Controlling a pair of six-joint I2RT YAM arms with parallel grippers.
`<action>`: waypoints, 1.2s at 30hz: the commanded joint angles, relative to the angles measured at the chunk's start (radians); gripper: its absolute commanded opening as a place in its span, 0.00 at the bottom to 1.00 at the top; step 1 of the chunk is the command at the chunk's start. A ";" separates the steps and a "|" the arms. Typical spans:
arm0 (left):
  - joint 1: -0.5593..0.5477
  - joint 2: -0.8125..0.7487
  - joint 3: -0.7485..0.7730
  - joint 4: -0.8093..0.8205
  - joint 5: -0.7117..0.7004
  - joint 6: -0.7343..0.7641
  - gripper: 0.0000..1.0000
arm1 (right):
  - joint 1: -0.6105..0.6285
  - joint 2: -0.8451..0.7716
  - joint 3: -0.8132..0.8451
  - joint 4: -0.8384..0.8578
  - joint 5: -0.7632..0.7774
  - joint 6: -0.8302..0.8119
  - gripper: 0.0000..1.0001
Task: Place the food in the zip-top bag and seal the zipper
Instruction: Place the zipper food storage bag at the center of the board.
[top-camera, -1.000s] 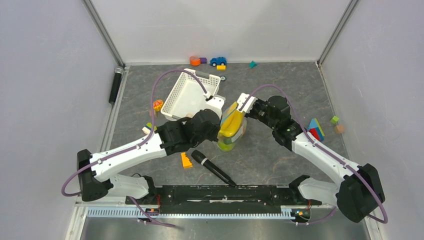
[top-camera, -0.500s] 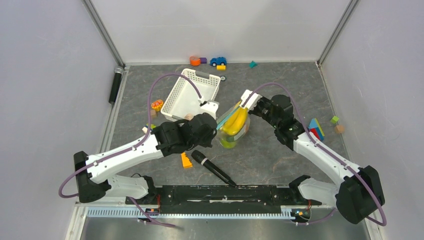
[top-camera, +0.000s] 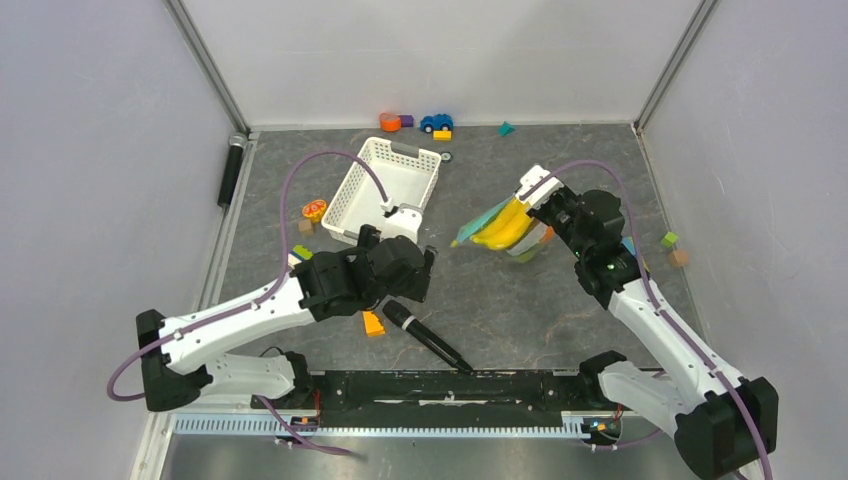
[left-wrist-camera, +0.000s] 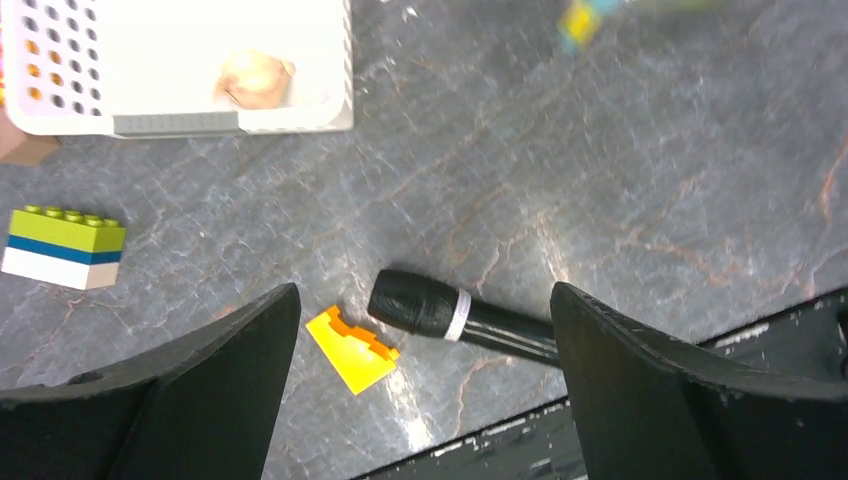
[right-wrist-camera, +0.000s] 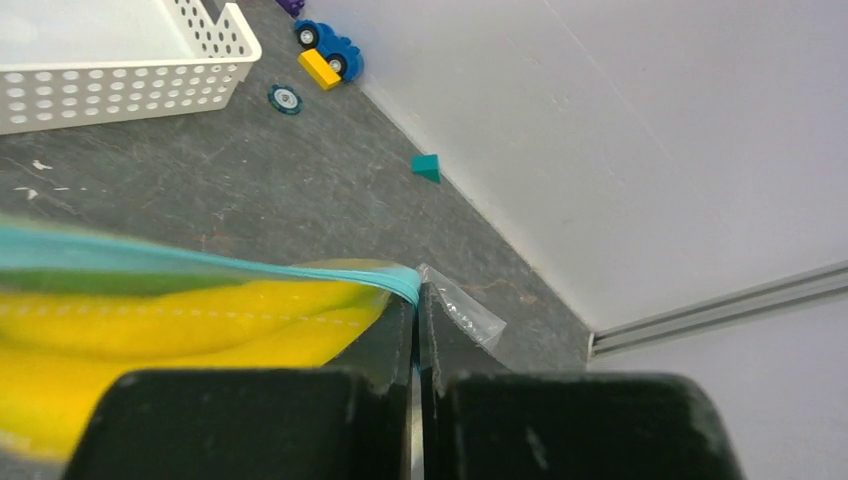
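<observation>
The zip-top bag hangs to the left of my right gripper, a little blurred. Yellow bananas and some green food show through its clear plastic. My right gripper is shut on the end of the light-blue zipper, and the bananas fill the view just below the strip. My left gripper stands open and empty, well left of the bag. In its wrist view the left gripper hovers over a black microphone.
A white slotted basket stands behind the left gripper. The microphone and an orange block lie near the front rail. Another microphone lies by the left wall. A toy car and small blocks lie at the back and right.
My left gripper has let go of the bag, opened wide and drawn back to the near left. My right gripper has carried the bag to the right and farther back.
</observation>
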 joint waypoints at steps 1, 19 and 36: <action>-0.003 -0.071 -0.029 0.099 -0.179 -0.026 1.00 | 0.004 -0.016 0.095 -0.034 0.023 0.146 0.00; 0.014 -0.224 -0.175 0.205 -0.338 -0.053 1.00 | 0.005 0.088 0.327 -0.455 0.490 0.462 0.00; 0.095 -0.218 -0.300 0.358 -0.261 -0.040 1.00 | -0.079 0.316 0.380 -0.433 0.715 0.435 0.02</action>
